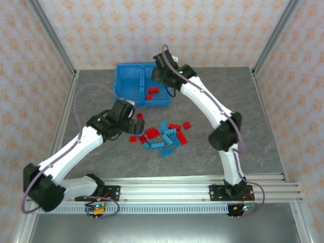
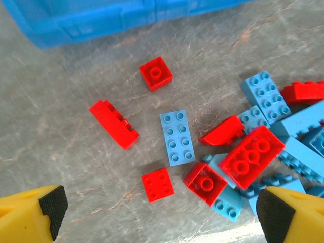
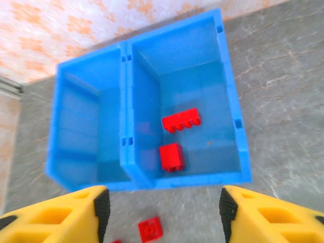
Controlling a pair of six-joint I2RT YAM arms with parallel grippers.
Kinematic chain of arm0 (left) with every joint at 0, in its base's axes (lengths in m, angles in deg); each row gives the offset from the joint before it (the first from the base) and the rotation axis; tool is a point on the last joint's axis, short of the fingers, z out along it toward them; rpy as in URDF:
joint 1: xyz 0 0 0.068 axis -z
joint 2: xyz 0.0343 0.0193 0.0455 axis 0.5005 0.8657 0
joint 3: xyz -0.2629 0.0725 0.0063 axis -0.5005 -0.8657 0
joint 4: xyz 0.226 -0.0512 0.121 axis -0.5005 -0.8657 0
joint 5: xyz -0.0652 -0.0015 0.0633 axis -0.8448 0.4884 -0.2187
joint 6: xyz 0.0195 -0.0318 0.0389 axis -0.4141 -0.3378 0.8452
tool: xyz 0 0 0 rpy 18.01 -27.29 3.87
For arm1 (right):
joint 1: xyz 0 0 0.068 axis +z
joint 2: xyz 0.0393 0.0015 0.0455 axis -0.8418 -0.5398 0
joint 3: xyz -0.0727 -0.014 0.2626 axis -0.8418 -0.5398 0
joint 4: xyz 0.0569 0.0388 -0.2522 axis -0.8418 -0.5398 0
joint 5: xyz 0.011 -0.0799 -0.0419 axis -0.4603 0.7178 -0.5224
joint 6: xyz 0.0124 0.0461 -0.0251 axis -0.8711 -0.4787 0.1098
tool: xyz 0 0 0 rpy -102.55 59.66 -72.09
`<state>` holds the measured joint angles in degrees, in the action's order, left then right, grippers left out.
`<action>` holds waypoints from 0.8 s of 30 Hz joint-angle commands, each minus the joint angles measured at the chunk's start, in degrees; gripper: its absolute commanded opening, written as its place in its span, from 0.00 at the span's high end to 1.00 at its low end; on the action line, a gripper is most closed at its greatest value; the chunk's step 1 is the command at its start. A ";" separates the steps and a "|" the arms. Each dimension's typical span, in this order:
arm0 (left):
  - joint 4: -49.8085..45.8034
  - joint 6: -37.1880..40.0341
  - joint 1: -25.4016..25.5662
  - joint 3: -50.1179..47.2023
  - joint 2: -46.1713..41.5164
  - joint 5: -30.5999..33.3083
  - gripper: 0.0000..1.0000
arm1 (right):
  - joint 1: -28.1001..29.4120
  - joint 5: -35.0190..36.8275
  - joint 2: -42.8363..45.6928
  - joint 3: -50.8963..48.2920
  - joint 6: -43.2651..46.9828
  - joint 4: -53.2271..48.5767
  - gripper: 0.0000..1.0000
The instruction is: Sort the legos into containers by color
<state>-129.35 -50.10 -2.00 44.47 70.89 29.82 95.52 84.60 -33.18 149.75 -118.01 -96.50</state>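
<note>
Red count first: found two red bricks in the right compartment of the blue bin, clearest from the right wrist view. Located the unsorted legos heaped on the table just off the bin's near wall. Logged left gripper above the heap's fringe, in front of the bin, jaws spread wide, gripping nothing. Logged right gripper over the bin's right side, partly open and bare. Judged left arm nearer the heap. Picked out a light blue two-by-four brick straight ahead of the pads, toward the bin, long axis pointing roughly at the bin, so crosswise to the closing line. Expect a short reach and little wrist turn. Read stud counts and brick axes from left wrist view, bin contents from right wrist view, arm spacing from top view.
</note>
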 commanded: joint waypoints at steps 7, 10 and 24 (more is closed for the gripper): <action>-5.55 -9.72 -6.33 9.92 25.60 -16.14 0.14 | -0.31 -7.77 17.62 -16.96 -0.91 -8.61 0.24; -4.58 -9.67 -6.32 11.39 29.11 -16.01 0.20 | -0.31 -7.28 20.75 -20.32 -2.64 -9.97 0.24; -6.61 -6.00 -6.32 16.44 40.50 -13.00 0.44 | -0.31 -7.29 21.84 -21.76 -6.83 -9.20 0.23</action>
<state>-133.42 -57.35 -8.32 60.60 108.70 15.75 95.46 77.61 -11.19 124.41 -124.26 -103.89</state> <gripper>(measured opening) 0.573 0.766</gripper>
